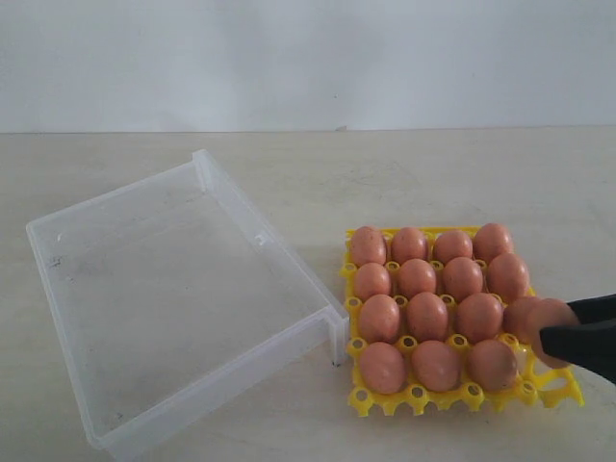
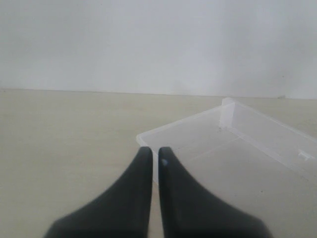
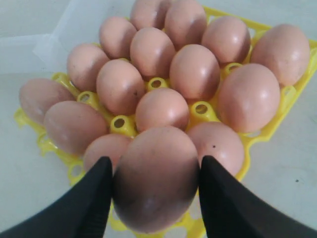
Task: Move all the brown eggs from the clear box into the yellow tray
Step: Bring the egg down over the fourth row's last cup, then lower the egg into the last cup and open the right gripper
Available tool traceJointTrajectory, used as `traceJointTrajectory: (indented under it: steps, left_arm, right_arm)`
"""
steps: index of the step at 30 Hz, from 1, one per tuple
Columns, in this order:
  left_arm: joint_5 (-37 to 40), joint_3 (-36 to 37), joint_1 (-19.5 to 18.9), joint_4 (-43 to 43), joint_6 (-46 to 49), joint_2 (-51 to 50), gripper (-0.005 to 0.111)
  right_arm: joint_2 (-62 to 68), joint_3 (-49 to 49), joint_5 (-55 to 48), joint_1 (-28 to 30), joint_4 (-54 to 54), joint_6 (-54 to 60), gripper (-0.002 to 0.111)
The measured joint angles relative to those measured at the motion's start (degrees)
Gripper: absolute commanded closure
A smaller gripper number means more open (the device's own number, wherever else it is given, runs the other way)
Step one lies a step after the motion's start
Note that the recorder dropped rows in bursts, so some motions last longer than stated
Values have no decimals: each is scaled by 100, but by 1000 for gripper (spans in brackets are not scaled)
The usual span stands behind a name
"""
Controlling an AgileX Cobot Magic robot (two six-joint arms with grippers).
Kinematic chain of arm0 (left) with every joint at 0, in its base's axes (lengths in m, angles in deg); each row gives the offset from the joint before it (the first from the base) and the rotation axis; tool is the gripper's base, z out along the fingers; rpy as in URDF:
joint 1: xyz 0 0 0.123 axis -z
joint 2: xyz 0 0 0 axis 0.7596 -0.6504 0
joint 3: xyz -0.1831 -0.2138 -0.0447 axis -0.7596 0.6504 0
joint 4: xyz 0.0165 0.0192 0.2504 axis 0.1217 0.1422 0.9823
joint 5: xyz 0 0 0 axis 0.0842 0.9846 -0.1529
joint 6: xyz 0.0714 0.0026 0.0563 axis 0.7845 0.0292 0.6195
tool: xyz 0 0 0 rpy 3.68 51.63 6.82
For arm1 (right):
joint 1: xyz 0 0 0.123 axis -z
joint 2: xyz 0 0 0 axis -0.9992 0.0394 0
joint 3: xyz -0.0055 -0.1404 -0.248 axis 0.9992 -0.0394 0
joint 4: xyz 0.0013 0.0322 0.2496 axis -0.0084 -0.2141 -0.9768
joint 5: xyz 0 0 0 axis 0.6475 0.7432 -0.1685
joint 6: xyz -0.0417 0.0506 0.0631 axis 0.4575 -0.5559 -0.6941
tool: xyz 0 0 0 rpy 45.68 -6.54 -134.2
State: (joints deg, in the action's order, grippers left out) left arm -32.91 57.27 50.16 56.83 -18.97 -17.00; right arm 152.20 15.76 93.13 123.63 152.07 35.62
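I have the right gripper pinching the last speckled pinkish-brown egg over the one empty corner cell of the bright yellow plastic egg tray. The left gripper, pressed together, waits near the empty translucent clear plastic box.

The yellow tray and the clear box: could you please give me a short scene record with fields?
clear box: no eggs inside
yellow tray: fifteen brown eggs seated; one corner cell open
right gripper: closed on the sixteenth egg, at the open corner cell
left gripper: shut, holding nothing, close to the clear box
task left: seat the sixteenth egg
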Motion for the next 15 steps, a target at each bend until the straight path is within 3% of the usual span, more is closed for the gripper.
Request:
traceJointTrajectory:
  steps: [15]
  left_arm:
    - [0, 0, 0, 0, 0, 0, 103]
  right_arm:
    - [284, -5, -382, -136, 0, 15, 108]
